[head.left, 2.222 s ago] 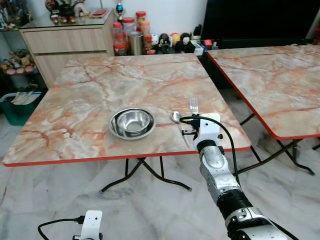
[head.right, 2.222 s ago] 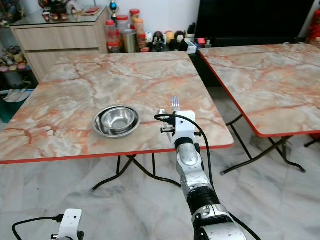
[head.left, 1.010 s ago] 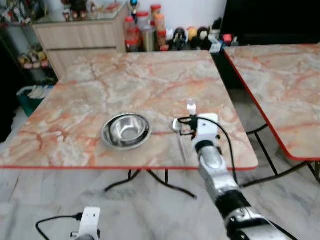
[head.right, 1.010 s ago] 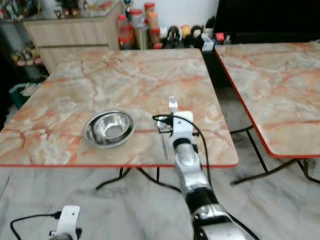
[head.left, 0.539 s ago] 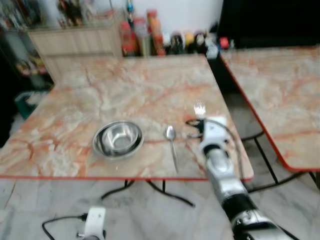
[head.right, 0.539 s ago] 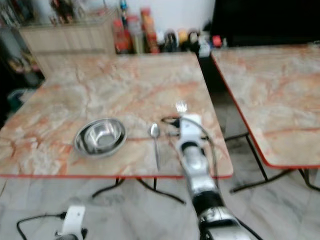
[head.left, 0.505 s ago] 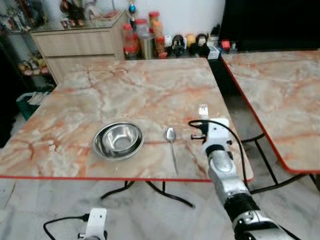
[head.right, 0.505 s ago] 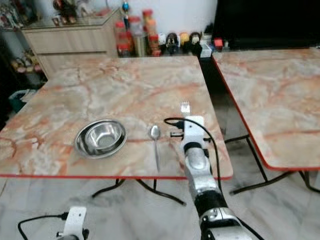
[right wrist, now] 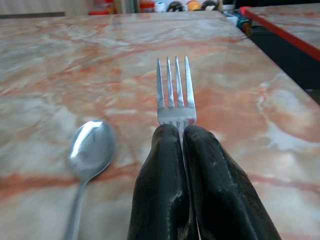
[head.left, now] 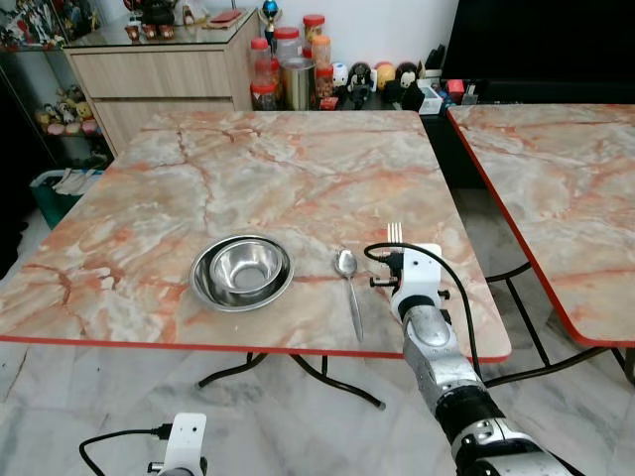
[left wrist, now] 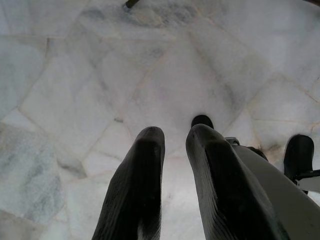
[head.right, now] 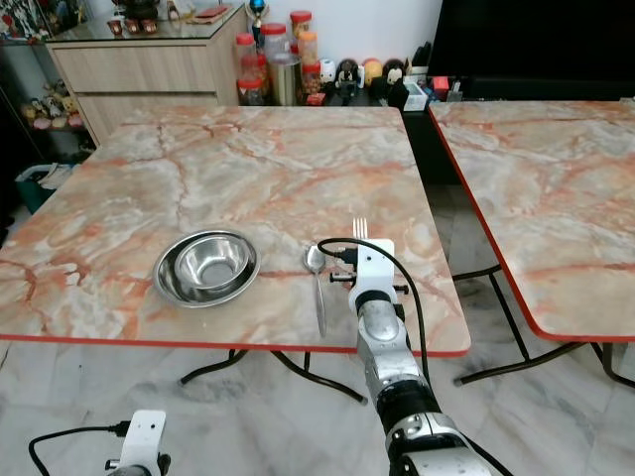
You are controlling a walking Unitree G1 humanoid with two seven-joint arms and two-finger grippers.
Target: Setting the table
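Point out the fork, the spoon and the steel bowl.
fork (right wrist: 174, 90): right wrist view, on the tines above the fingers.
spoon (head.left: 345, 263): left eye view, on its bowl end.
steel bowl (head.left: 242, 271): left eye view, on the inner bottom.

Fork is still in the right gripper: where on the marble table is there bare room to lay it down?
Bare marble lies right of the steel spoon, out to the table's red edge, where the right gripper holds the silver fork. The far half of the marble table is bare too. It is tighter between the spoon and the round steel bowl.
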